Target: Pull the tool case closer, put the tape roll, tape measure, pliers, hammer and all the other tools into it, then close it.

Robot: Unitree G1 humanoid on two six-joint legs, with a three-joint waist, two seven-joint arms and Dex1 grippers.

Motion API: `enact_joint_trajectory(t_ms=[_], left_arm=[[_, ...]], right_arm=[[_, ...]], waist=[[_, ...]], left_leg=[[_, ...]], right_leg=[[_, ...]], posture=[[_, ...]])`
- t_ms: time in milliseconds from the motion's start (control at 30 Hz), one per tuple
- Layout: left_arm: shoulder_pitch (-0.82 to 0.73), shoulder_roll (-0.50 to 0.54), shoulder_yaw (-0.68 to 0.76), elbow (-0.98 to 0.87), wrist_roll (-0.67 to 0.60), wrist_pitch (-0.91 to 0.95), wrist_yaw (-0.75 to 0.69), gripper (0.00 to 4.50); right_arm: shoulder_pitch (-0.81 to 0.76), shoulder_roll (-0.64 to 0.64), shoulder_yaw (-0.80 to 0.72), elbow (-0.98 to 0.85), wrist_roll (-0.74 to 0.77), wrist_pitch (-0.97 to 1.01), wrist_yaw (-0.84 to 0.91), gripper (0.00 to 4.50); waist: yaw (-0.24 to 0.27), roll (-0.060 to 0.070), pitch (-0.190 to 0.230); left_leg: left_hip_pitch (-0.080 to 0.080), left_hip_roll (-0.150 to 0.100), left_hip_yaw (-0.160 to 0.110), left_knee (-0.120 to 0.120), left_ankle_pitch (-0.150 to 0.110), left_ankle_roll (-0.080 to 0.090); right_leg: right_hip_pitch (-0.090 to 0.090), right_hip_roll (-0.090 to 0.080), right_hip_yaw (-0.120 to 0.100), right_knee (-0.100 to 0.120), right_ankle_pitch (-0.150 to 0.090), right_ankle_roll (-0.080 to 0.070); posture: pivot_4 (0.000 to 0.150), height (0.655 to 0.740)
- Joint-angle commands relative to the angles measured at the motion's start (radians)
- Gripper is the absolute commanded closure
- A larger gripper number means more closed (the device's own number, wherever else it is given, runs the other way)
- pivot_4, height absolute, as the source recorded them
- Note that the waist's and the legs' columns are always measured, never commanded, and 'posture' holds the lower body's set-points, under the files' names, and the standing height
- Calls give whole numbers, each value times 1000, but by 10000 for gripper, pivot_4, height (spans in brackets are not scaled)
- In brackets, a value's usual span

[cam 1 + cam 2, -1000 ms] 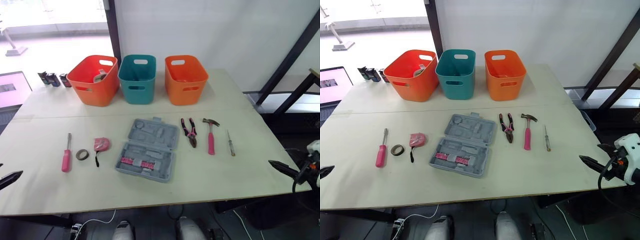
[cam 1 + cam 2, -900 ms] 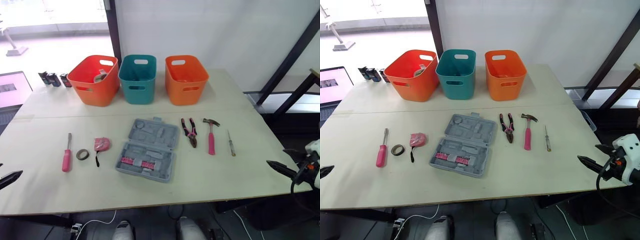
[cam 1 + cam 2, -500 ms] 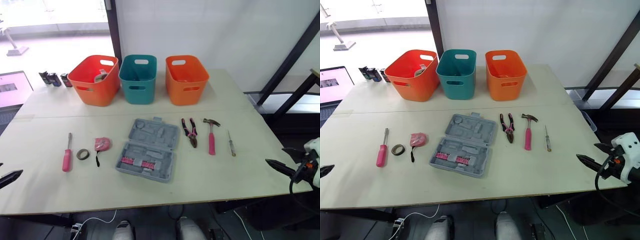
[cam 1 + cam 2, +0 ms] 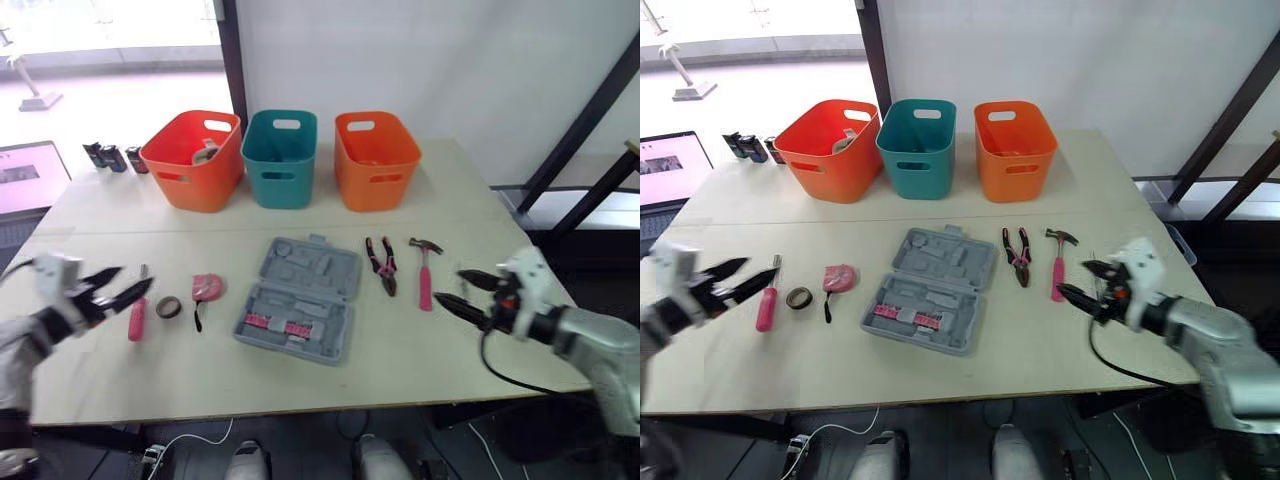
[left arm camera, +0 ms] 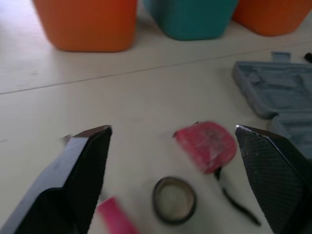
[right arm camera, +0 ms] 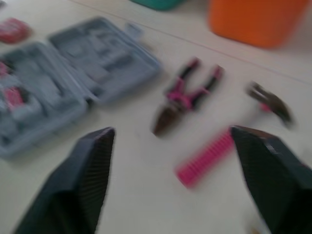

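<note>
The grey tool case (image 4: 297, 298) lies open at the table's middle. Left of it are the pink tape measure (image 4: 205, 288), the tape roll (image 4: 167, 307) and a pink-handled screwdriver (image 4: 136, 318). My left gripper (image 4: 133, 278) hovers open just over that screwdriver; the left wrist view has the tape measure (image 5: 207, 145) and tape roll (image 5: 174, 199) between its fingers. Right of the case lie the pliers (image 4: 381, 262) and the pink hammer (image 4: 423, 270). My right gripper (image 4: 449, 285) hangs open just right of the hammer, pointing at the pliers (image 6: 183, 97).
Three bins stand along the back: orange-red (image 4: 192, 160), teal (image 4: 281, 157) and orange (image 4: 376, 158). Small dark items (image 4: 112, 157) sit at the back left corner. A laptop (image 4: 670, 165) is off the table's left side.
Both arms have swung in over the table: the left gripper from the front left edge to the screwdriver, the right gripper from beyond the right edge to beside the hammer.
</note>
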Motion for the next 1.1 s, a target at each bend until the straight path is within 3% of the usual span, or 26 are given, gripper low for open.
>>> enact_joint_trajectory(t_ms=[33, 133, 167, 333, 600, 900, 1100], left_arm=[[-98, -22, -125, 86, 94, -94, -53, 23895], [-259, -68, -247, 288, 212, -195, -54, 39636], [-301, -78, -273, 348, 240, -223, -58, 44255], [-462, -117, -425, 605, 429, -410, -24, 44255], [-564, -241, -497, 745, 523, -490, -14, 44255], [-514, -245, -520, 740, 565, -522, -32, 44255], [-374, -222, -536, 583, 546, -517, -88, 44255]], right_arm=[[-88, 37, 169, -15, -76, 36, -43, 28272], [-170, 53, 295, 72, -158, 35, -42, 43963], [-193, 59, 323, 107, -185, 36, -49, 45000], [-285, 52, 474, 242, -332, 17, -39, 45000], [-361, 92, 541, 387, -449, -8, -40, 45000], [-409, 197, 572, 435, -492, -15, -11, 45000], [-385, 198, 593, 345, -501, 20, 37, 45000]], waist=[[4, 0, 0], [13, 0, 0], [15, 0, 0], [18, 0, 0], [28, 0, 0], [27, 0, 0], [7, 1, -1]], left_leg=[[0, 0, -1, 0, 0, 0], [-2, 0, -2, 0, 0, 0], [-3, 0, -3, 0, 0, 0], [-5, 0, -4, 2, 0, 0], [-5, 0, -5, 1, 0, 0], [-3, 0, -6, 1, 0, 0], [-1, 1, -6, -1, 0, 0]], right_leg=[[0, 0, 0, 0, 0, 0], [-1, 2, 0, 0, 1, 3], [-1, 3, 0, 0, 1, 3], [-1, 4, 0, 0, 1, 4], [-1, 4, 0, 1, 1, 5], [0, 5, 0, 3, 1, 6], [0, 5, 0, 5, 1, 7]], posture=[[1500, 7400], [1500, 7400], [1500, 7400], [1500, 7400], [1500, 7400], [1500, 7400], [1500, 7400]])
